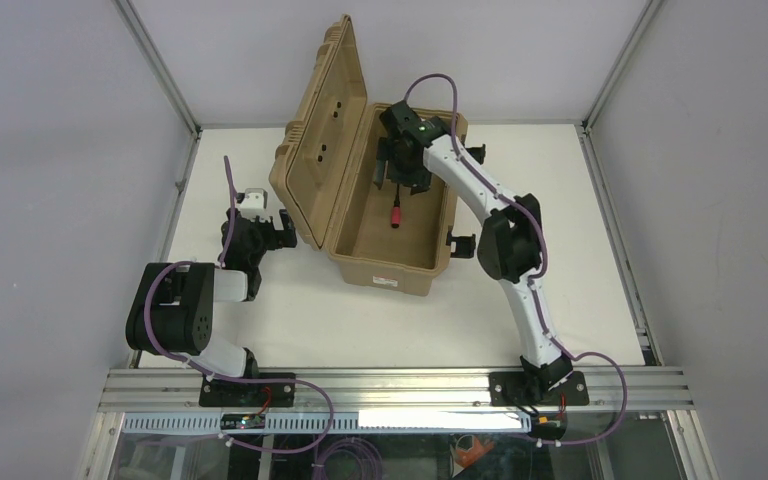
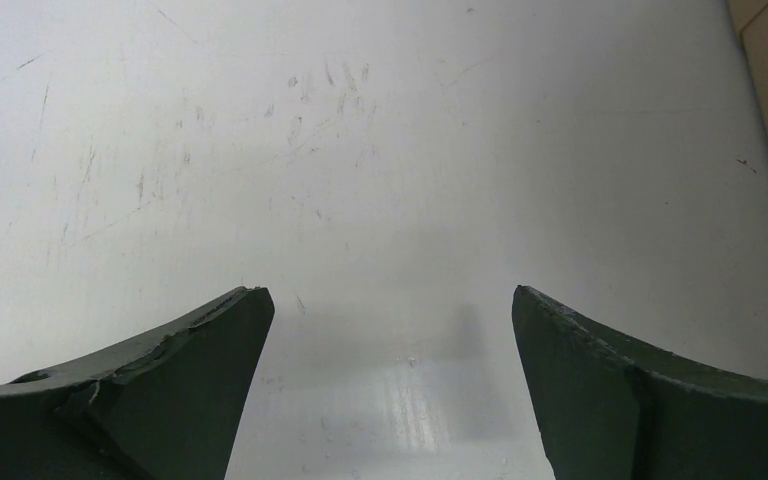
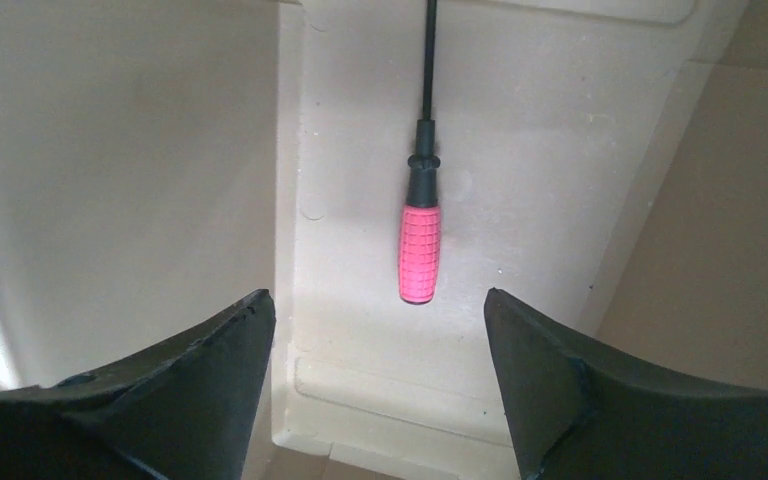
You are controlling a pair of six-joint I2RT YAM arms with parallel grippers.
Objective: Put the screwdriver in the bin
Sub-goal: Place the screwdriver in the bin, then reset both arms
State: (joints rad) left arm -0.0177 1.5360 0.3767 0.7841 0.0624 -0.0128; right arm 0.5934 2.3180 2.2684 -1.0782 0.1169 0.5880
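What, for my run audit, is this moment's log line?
screwdriver: in bin, ungripped | right gripper: open above it | left gripper: open, empty

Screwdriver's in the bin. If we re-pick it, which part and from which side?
Take the screwdriver by its red handle, straight down from above. It lies flat on the bin floor with walls close by, so side approaches look blocked. The ribbed handle is thicker than the shaft. The open right gripper hangs over it, fingers crosswise to the handle.

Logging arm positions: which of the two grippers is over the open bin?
The right gripper, open over the bin, above the screwdriver lying inside. The left gripper, also open, is outside it, over the table.
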